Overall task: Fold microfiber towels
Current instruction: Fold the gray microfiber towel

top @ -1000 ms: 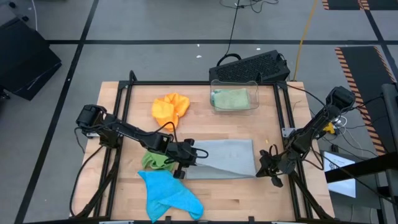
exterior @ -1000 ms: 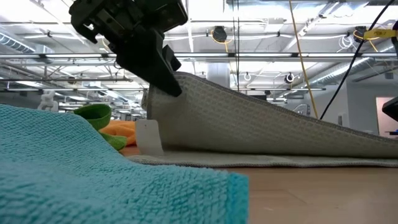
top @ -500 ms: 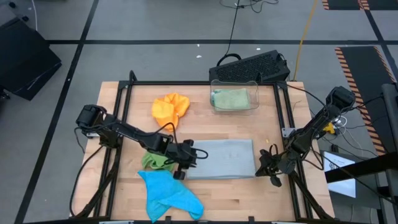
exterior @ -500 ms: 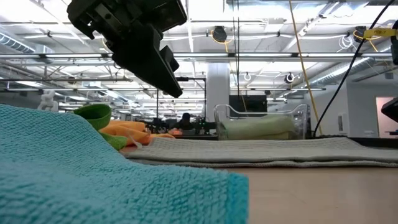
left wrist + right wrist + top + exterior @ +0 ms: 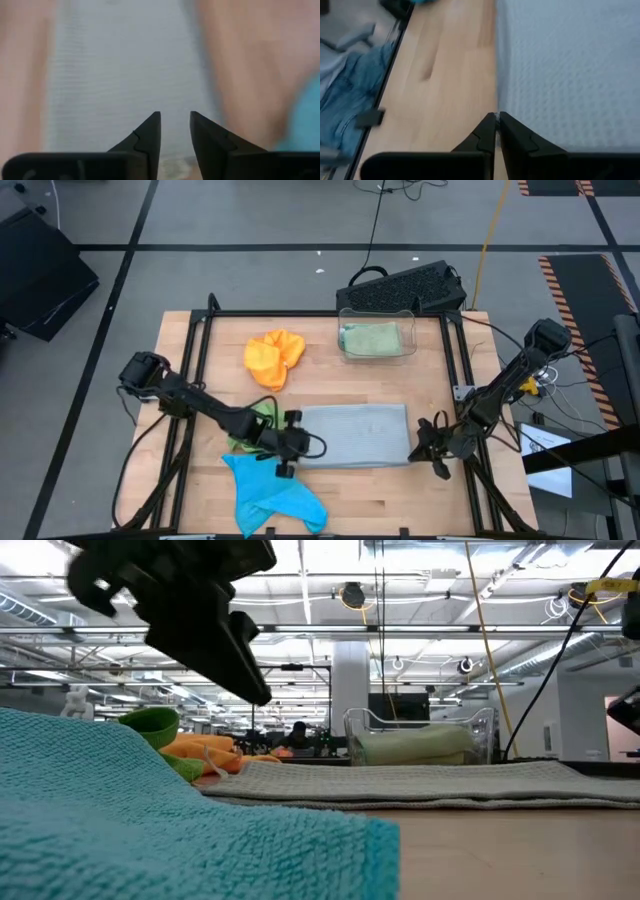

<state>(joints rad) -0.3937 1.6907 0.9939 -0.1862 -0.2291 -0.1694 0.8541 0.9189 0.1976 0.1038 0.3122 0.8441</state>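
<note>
Microfiber towels lie scattered across the pale wooden table as we look down on two dark robot arms at work. A flat grey waffle-weave towel lies spread near the front of the table, between the two grippers. The left gripper sits just off the grey towel's left edge; from its wrist camera we see its two dark fingers parted by a narrow gap, with nothing between them, above the grey cloth. The right gripper sits at the towel's right edge; in its own wrist view the fingers are closed almost together over the towel's border, and we cannot tell whether they pinch any fabric.

A crumpled bright blue towel lies at the table's front left, just below the left gripper, and fills the foreground of the low view. A bunched bright green towel lies beside it, partly under the left arm. A crumpled orange towel lies well back on the left half of the table. A folded pale green towel rests inside a clear plastic bin at the table's far edge, with a black case just behind the bin.
</note>
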